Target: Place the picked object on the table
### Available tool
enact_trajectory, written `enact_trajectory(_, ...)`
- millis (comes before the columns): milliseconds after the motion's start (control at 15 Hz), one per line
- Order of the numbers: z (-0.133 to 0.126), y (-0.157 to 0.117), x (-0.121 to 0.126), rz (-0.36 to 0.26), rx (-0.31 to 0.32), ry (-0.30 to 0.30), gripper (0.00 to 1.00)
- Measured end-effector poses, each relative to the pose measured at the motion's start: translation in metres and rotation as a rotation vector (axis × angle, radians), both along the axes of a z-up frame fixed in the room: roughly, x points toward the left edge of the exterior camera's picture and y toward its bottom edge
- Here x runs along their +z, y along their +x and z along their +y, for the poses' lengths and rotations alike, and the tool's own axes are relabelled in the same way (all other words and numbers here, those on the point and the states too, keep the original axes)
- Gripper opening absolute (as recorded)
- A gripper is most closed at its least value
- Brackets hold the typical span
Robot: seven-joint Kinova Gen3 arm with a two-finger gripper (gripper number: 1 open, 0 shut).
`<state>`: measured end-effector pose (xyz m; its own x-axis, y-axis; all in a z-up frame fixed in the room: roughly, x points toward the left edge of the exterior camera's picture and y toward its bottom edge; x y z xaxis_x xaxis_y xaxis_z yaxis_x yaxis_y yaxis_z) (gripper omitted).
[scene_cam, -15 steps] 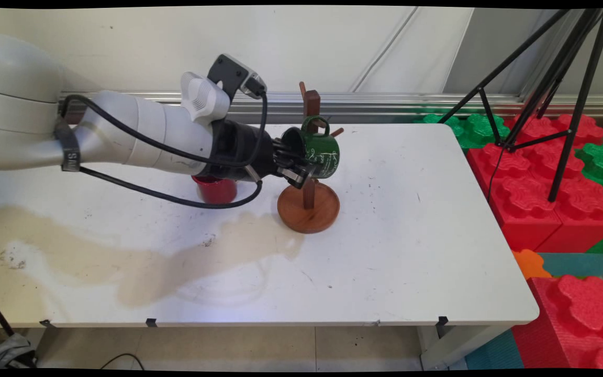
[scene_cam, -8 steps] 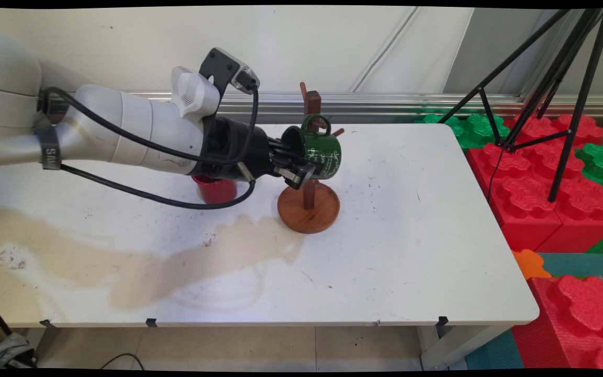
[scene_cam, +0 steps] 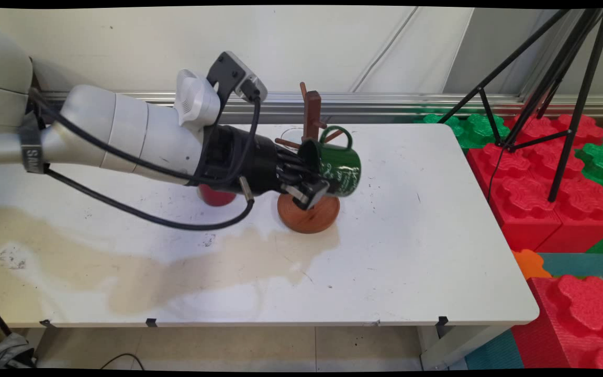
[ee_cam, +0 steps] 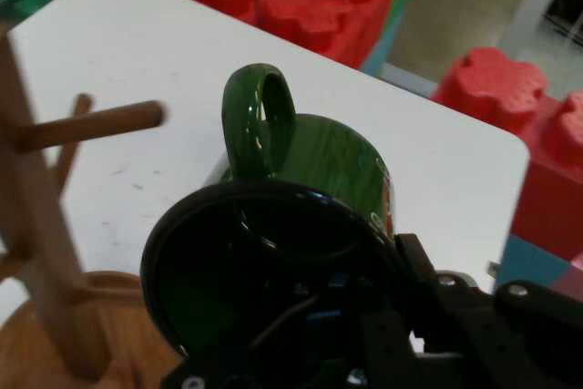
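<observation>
A green mug (scene_cam: 339, 168) is held by the gripper (scene_cam: 309, 186), whose jaws are closed on the mug's rim, one finger inside the mouth and one outside. The mug is carried on its side above the desk (scene_cam: 411, 235), its mouth turned toward the arm and its handle uppermost, just to the right of the post of a wooden mug tree (scene_cam: 309, 157). In the main view the handle is seen close to one of the tree's pegs, but whether they touch cannot be told there. The hand view settles this: the handle (ee_cam: 260, 120) stands apart from the nearest peg (ee_cam: 91, 125), with bare desk showing between them, and the peg passes nowhere through the handle's loop. The hand view also looks straight into the mug's dark interior, which the main view shows only obliquely.

The tree's round base (scene_cam: 308, 213) is seen partly hidden by the gripper and mug in the main view, and only a part of it appears in the hand view's lower left. A red cup (scene_cam: 216, 196), mostly hidden behind the arm, is shown only by the main view, left of the base. The arm's wide brownish shadow (scene_cam: 149, 272) across the desk, a black tripod (scene_cam: 553, 78) and red and green foam blocks (scene_cam: 532, 173) at the right are also seen there.
</observation>
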<state>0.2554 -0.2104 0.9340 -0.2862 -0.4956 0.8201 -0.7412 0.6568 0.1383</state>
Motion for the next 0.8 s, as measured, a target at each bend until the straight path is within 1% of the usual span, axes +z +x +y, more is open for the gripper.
enact_trajectory(133, 0.007, -0.005, 0.002, -0.015, -0.054, 0.001, 0.0)
enact_trajectory(200, 0.01, -0.006, 0.004, -0.032, -0.082, 0.002, 0.0)
enact_trajectory(400, 0.021, -0.002, 0.01, -0.116, -0.131, 0.007, 0.0)
enact_trajectory(533, 0.026, 0.003, 0.015, -0.168, -0.142, 0.009, 0.0)
enact_trajectory(800, 0.038, 0.028, 0.03, -0.32, -0.151, 0.018, 0.0)
